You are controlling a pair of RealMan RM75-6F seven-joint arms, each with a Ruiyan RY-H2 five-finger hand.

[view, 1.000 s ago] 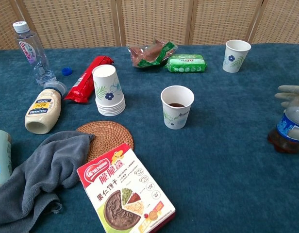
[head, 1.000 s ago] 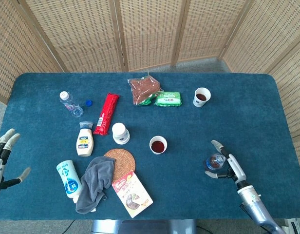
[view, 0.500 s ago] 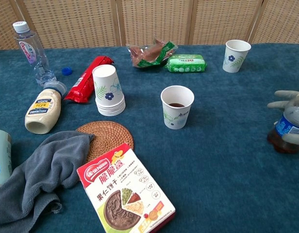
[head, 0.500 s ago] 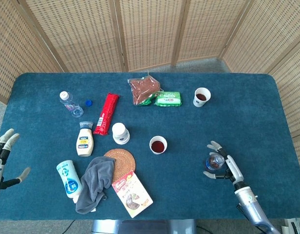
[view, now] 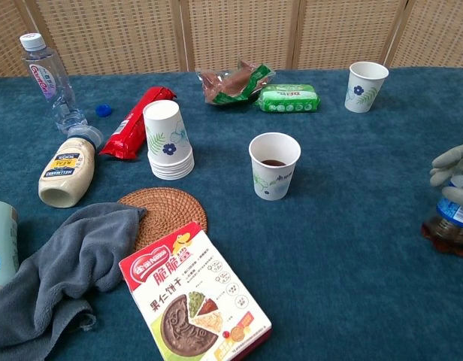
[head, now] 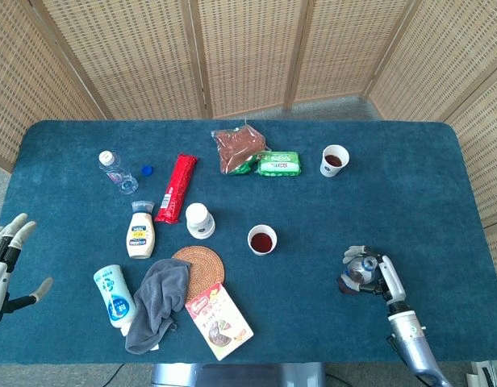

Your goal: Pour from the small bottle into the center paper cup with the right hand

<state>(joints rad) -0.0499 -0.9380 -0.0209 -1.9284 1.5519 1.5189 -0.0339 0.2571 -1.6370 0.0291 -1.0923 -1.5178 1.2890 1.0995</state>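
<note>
The small bottle [head: 360, 272] holds dark liquid under a blue label and stands upright at the table's right front; in the chest view the small bottle [view: 448, 229] is cut by the right edge. My right hand [head: 371, 274] grips it, the fingers [view: 451, 167] wrapped around its upper part. The center paper cup [head: 262, 239] stands upright to the left of the bottle, well apart from it. Inside the cup [view: 274, 165] is a little dark liquid. My left hand [head: 8, 260] hangs at the left table edge, fingers spread and holding nothing.
A second filled cup [head: 334, 160] stands far right at the back. A cup stack [view: 167, 139], mayonnaise bottle [view: 65, 171], coaster [view: 163, 211], grey cloth [view: 62, 263], snack box [view: 194, 292], red packet [view: 131, 122], water bottle [view: 52, 81] and green pack [view: 289, 98] fill the left and middle.
My right hand has drawn the bottle slightly nearer to me and to the right, and its fingers have closed tighter around it. The left hand barely moved.
</note>
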